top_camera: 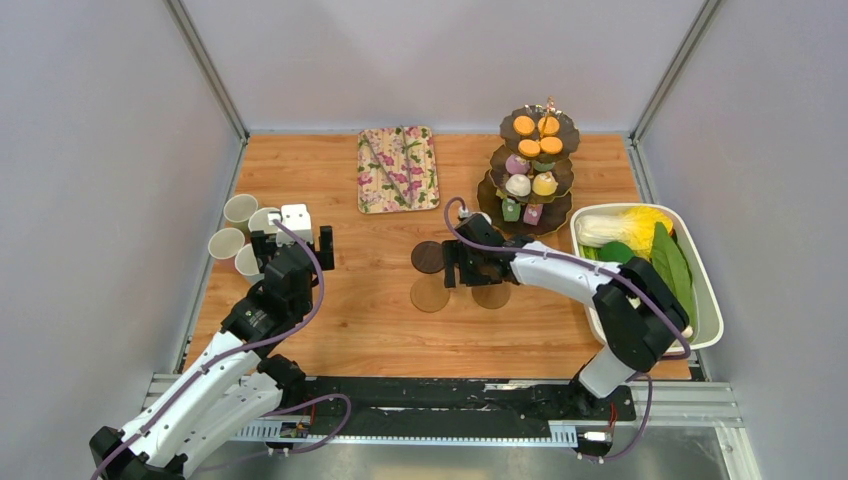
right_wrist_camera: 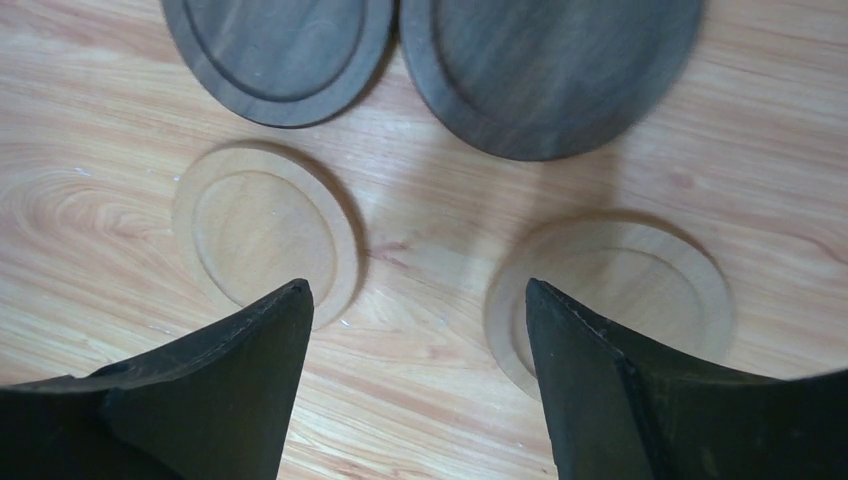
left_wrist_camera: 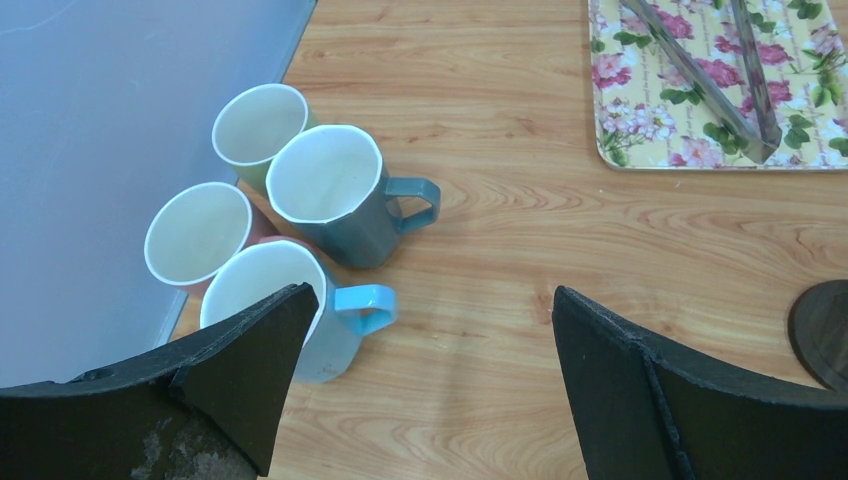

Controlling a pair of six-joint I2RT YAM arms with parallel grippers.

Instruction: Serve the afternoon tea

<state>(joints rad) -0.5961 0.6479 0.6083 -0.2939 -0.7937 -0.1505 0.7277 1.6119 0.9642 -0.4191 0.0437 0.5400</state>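
Four mugs (left_wrist_camera: 323,175) stand clustered at the table's (left_wrist_camera: 520,230) left edge: rigid, light, probably slick. Grip one by its handle or across the rim. Left gripper (left_wrist_camera: 432,295) hovers beside them, fingers apart. Right gripper (right_wrist_camera: 415,285), fingers apart, hangs over the coasters (right_wrist_camera: 265,235).

1. The wooden desk (top_camera: 350,315) carries everything.
2. A floral tray (top_camera: 398,168) lies flat near the far edge.
3. Four mugs (top_camera: 243,235) stand upright in a tight cluster, left of the tray and nearer.
4. Two dark coasters (right_wrist_camera: 280,50) lie nearer than the tray, slightly to its right. Two pale coasters (right_wrist_camera: 265,230) lie just nearer still.
5. The three-tier stand (top_camera: 486,203) stands right of the tray.
6. A white tub (top_camera: 712,300) sits farther right and nearer.
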